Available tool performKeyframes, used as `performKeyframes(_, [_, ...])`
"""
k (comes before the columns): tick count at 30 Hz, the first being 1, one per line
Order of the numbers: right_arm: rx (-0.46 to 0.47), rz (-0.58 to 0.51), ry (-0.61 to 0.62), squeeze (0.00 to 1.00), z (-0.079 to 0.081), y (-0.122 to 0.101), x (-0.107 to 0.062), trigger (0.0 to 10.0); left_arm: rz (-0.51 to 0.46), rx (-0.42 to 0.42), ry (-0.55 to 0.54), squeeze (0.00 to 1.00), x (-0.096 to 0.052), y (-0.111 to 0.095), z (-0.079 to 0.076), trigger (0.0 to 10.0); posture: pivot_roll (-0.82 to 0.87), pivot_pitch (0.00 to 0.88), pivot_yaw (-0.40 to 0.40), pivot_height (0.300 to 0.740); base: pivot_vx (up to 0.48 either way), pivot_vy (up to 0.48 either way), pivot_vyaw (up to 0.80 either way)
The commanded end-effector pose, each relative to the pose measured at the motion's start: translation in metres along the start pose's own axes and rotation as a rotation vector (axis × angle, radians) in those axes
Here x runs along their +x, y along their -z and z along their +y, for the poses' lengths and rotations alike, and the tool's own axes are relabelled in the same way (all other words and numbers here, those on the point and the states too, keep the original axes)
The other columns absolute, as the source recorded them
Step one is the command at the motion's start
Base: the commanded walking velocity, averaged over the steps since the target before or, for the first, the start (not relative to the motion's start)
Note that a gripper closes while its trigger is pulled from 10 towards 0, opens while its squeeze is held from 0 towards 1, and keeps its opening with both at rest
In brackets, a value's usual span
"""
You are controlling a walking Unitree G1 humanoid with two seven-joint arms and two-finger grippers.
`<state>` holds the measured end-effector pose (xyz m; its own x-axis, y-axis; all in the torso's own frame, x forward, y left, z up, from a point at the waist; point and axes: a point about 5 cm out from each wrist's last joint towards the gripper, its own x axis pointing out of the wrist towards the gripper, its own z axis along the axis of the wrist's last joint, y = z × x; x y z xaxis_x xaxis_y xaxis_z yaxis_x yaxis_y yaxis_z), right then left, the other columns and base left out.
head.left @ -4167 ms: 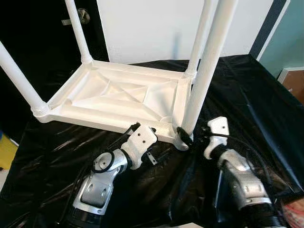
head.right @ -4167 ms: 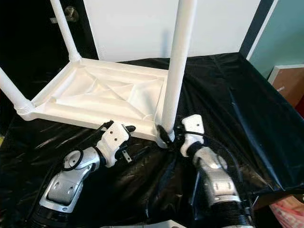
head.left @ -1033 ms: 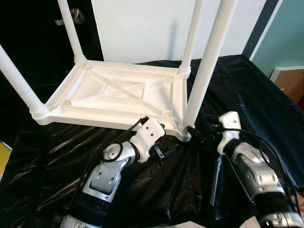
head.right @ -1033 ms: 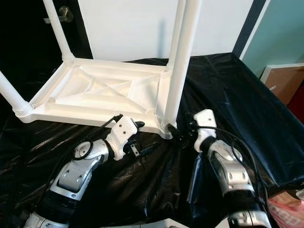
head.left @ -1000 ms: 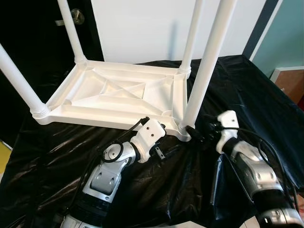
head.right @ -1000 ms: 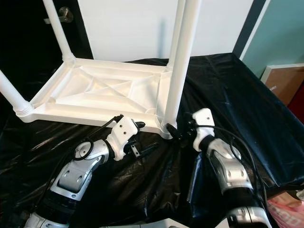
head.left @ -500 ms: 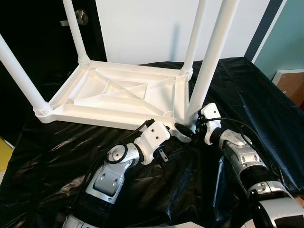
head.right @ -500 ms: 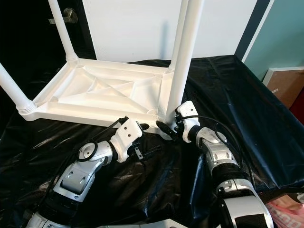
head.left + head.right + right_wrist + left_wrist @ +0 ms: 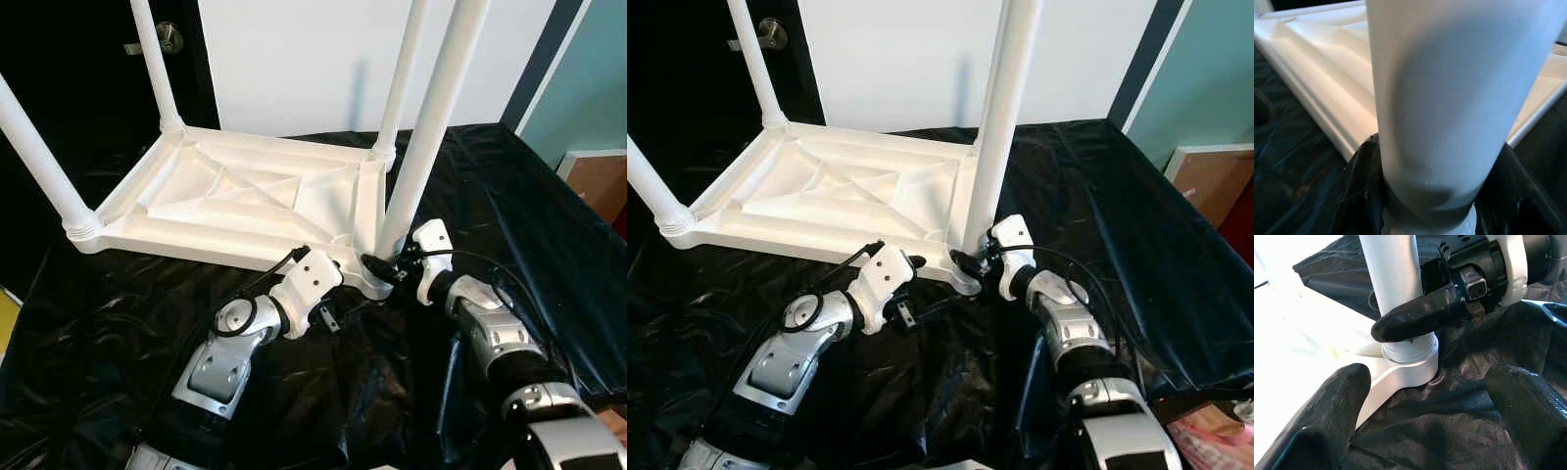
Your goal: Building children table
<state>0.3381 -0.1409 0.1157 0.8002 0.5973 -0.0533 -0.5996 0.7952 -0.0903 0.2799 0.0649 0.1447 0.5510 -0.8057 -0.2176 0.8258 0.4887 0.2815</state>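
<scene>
**Right gripper clamps the near table leg at its base**

Right gripper (image 9: 380, 268) has its two black fingers closed around the foot of the near leg (image 9: 423, 137), one on each side of the white tube just above its threaded collar; in the right wrist view the dark fingers (image 9: 1364, 183) press against both flanks of the tube. Left gripper (image 9: 1430, 431) sits just beside that same corner with its fingers spread wide and nothing between them, low over the black sheet and aimed at the collar (image 9: 1410, 360); in its wrist view one finger (image 9: 1418, 318) of the other gripper lies across the leg right above that collar.

White children's table (image 9: 245, 201) lies upside down on a black plastic sheet (image 9: 509, 186) that covers the work surface, ribbed underside facing up. Four white legs rise from its corners: the near one held on the robot's right, another behind it (image 9: 402, 78), one at the far left corner (image 9: 155, 64), and one at the near left corner (image 9: 39, 157). All four run out of the head views, so their ends cannot be seen.

White wall (image 9: 294, 59) stands behind the table, with a dark door and its round knob (image 9: 168, 37) to the left. Teal wall (image 9: 598, 88) and a brown box (image 9: 600, 181) show at the right
</scene>
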Motion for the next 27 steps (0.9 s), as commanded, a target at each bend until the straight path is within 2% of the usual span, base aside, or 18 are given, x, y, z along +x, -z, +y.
performKeyframes(1, [0.026,0.056,0.008,0.0,0.005,0.012,-0.001,10.0,0.026,-0.003,-0.111,0.0,-0.001,0.007,0.005,10.0,0.02,0.0,-0.073,0.74,0.0,0.0,0.0])
performKeyframes(2, [0.038,0.054,0.051,0.0,0.008,0.013,-0.001,10.0,0.034,-0.008,-0.118,0.0,-0.003,0.01,0.005,10.0,0.02,0.0,-0.072,0.74,0.0,0.0,0.0])
performKeyframes(3, [0.075,0.064,0.153,0.0,0.011,0.015,0.0,10.0,0.04,-0.012,-0.129,0.0,-0.004,0.012,0.006,10.0,0.02,0.0,-0.069,0.74,0.0,0.0,0.0])
performKeyframes(4, [0.075,0.064,0.153,0.0,0.011,0.015,0.0,10.0,0.04,-0.012,-0.129,0.0,-0.004,0.012,0.006,10.0,0.02,0.0,-0.069,0.74,0.0,0.0,0.0])
performKeyframes(8, [0.127,0.086,0.444,0.0,0.018,0.022,0.0,10.0,0.048,-0.007,-0.158,0.0,-0.005,0.013,0.011,10.0,0.02,0.0,-0.061,0.74,0.0,0.0,0.0])
performKeyframes(9, [0.127,0.086,0.444,0.0,0.018,0.022,0.0,10.0,0.048,-0.007,-0.158,0.0,-0.005,0.013,0.011,10.0,0.02,0.0,-0.061,0.74,0.0,0.0,0.0])
performKeyframes(11, [0.149,0.075,0.543,0.0,0.023,0.023,0.002,10.0,0.044,-0.008,-0.167,0.0,-0.005,0.011,0.013,10.0,0.02,0.0,-0.058,0.74,0.0,0.0,0.0])
performKeyframes(12, [0.149,0.075,0.543,0.0,0.023,0.023,0.002,10.0,0.044,-0.008,-0.167,0.0,-0.005,0.011,0.013,10.0,0.02,0.0,-0.058,0.74,0.0,0.0,0.0])
performKeyframes(13, [0.207,0.071,0.542,0.0,0.039,0.025,0.01,10.0,0.038,-0.008,-0.169,0.0,-0.004,0.01,0.013,10.0,0.02,0.0,-0.047,0.74,0.0,0.0,0.0])
performKeyframes(15, [0.207,0.071,0.542,0.0,0.039,0.025,0.01,10.0,0.038,-0.008,-0.169,0.0,-0.004,0.01,0.013,10.0,0.02,0.0,-0.047,0.74,0.0,0.0,0.0])
performKeyframes(16, [0.233,0.054,0.454,0.0,0.053,0.022,0.015,10.0,0.031,-0.014,-0.156,0.0,-0.003,0.009,0.012,10.0,0.01,0.0,-0.04,0.74,0.0,0.0,0.0])
performKeyframes(17, [0.233,0.046,0.422,0.0,0.056,0.02,0.016,10.0,0.029,-0.019,-0.149,0.0,-0.002,0.009,0.011,10.0,0.01,0.0,-0.04,0.74,0.0,0.0,0.0])
performKeyframes(22, [0.234,0.033,0.401,0.0,0.058,0.018,0.015,10.0,0.027,-0.01,-0.145,0.0,-0.003,0.009,0.011,10.0,0.02,0.0,-0.039,0.74,0.0,0.0,0.0])
performKeyframes(23, [0.231,0.032,0.406,0.15,0.059,0.017,0.014,10.0,0.027,-0.006,-0.151,0.0,-0.003,0.009,0.012,10.0,0.02,0.0,-0.038,0.74,0.0,0.0,0.0])
performKeyframes(24, [0.228,0.032,0.412,0.15,0.06,0.016,0.014,10.0,0.027,-0.005,-0.156,0.0,-0.004,0.009,0.013,10.0,0.02,0.0,-0.038,0.74,0.0,0.0,0.0])
performKeyframes(25, [0.219,0.024,0.421,1.0,0.06,0.013,0.014,10.0,0.027,-0.003,-0.159,0.0,-0.004,0.009,0.014,10.0,0.02,0.0,-0.035,0.74,0.0,0.0,0.0])
performKeyframes(27, [0.209,0.008,0.424,1.0,0.059,0.01,0.014,10.0,0.03,0.003,-0.161,0.0,-0.005,0.009,0.014,10.0,0.02,0.0,-0.034,0.74,0.0,0.0,0.0])
